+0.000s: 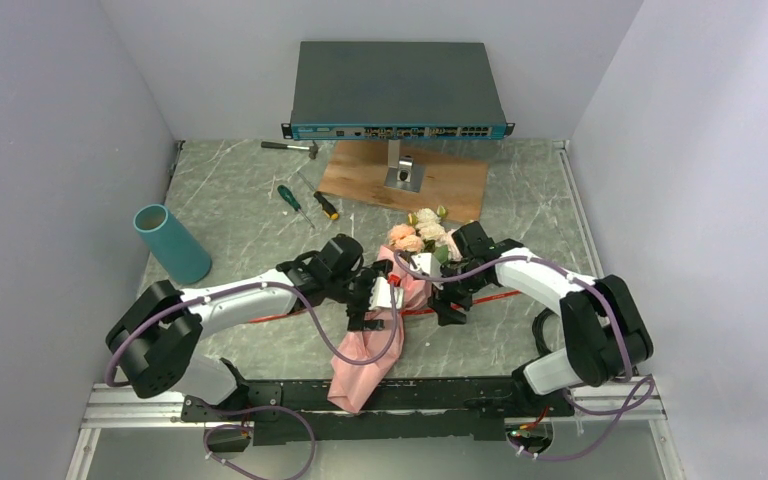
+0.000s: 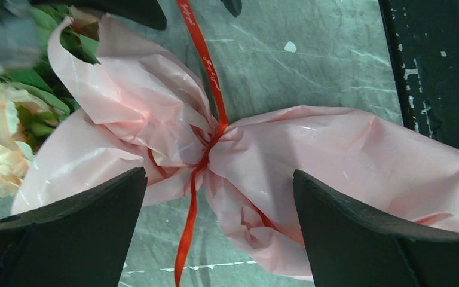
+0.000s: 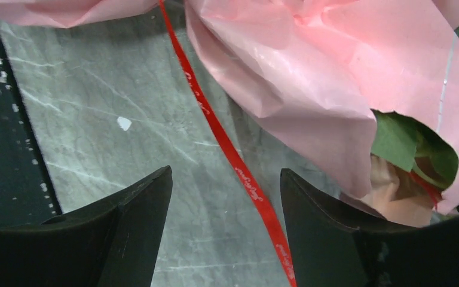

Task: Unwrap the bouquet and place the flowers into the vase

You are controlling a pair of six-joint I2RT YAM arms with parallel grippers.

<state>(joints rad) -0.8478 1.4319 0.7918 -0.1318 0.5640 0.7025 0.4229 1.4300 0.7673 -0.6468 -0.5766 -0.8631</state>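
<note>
**Top external.** The bouquet (image 1: 365, 360) is lying in the middle of the marbled table (image 1: 240, 200), between my two arms. Its wrapped tail is pointing toward the near rail. The flowers (image 1: 418, 232) are poking out of the far end of the wrap, pink, peach and cream. My left gripper (image 1: 370, 300) is hanging over the waist of the wrap from the left. My right gripper (image 1: 450, 298) is sitting just beside the wrap on its right. The vase (image 1: 172, 245) is standing at the left of the table, well apart from the bouquet, its open mouth showing. Two screwdrivers (image 1: 305, 200) are lying further back.

**Left wrist.** My fingers (image 2: 77, 233) are standing wide apart, clamping nothing. The pinched waist of the pink paper (image 2: 334, 149) is lying on the table below the gap between them. The red ribbon (image 2: 206, 57) is wrapping that waist, with one loose end running up the frame and one running down. Cream blooms and green leaves are showing at the left edge.

**Right wrist.** My fingers (image 3: 125, 227) are standing apart here too, gripping nothing. The ribbon is trailing flat across the table and passing through the gap, touching neither finger as far as I can tell. The paper is filling the upper right, with leaves and a peach bloom showing under its folded edge
</note>
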